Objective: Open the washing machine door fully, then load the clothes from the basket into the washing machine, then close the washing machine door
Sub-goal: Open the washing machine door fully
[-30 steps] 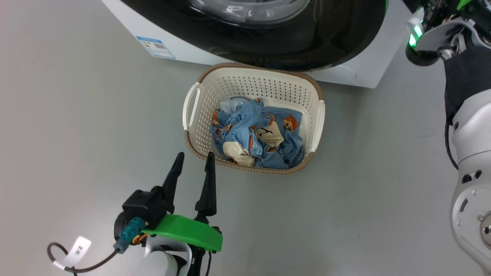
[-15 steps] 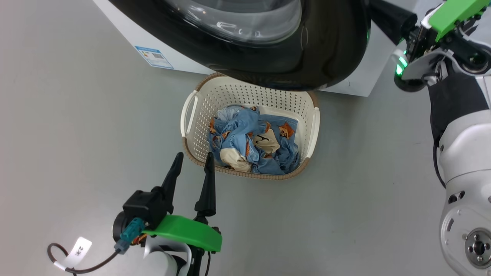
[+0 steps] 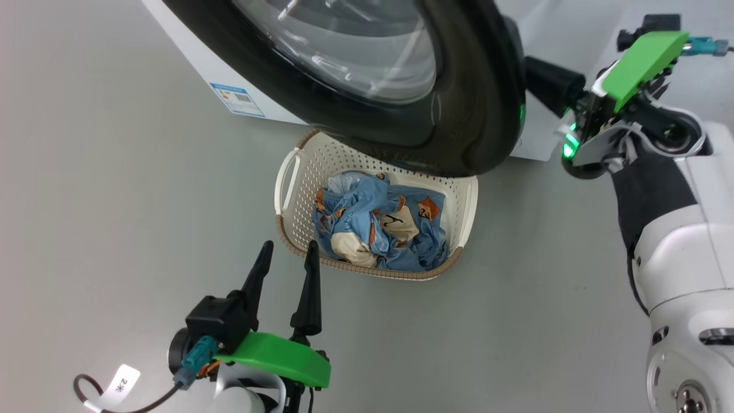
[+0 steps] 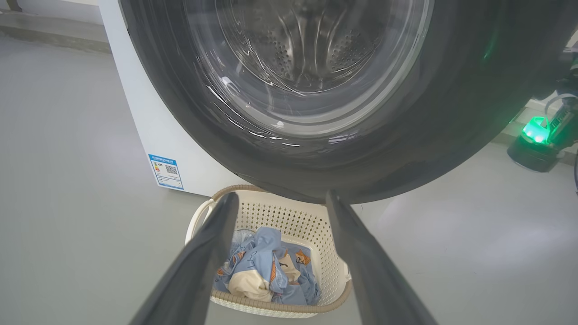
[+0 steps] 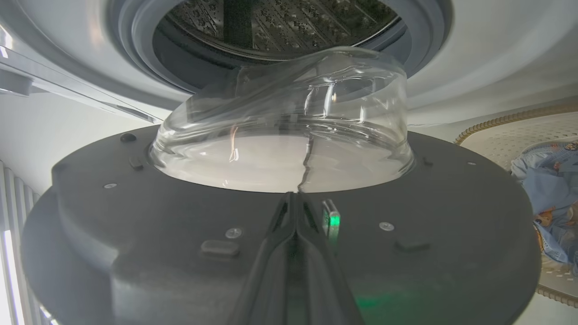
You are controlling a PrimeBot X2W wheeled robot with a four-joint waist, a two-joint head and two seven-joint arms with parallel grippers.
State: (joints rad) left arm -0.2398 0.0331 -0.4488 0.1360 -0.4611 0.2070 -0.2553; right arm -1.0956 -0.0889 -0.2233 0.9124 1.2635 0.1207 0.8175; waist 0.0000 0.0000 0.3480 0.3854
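Left gripper [image 3: 290,245]: we see its two long dark fingers spread apart and holding nothing, poised over the plain grey floor [image 3: 114,229].
Right gripper [image 5: 295,196]: fingers pressed flat together with nothing between them. They lie along the door's dark inner face, tips at the foot of the glass dome.
Washing machine door [image 3: 459,115]: large round door with a glossy black rim and clear domed glass. It is swung partway out, stands ahead of and above the left gripper, and overhangs the basket's far end.
Basket [image 3: 298,212]: cream-white perforated plastic basket with a brown woven-look rim. It rests on the floor just ahead of the left fingertips, apart from them.
Clothes [image 3: 378,229]: crumpled light-blue fabric with orange-brown animal prints and cream patches, lying inside the basket.
Washing machine [image 3: 195,57]: big white front-loading box. Beyond the right fingertips we see its grey rubber gasket [image 5: 135,45] and perforated steel drum [image 5: 280,22].
Blue label sticker [image 3: 238,100]: on the white front, ahead of the left gripper and to its left.
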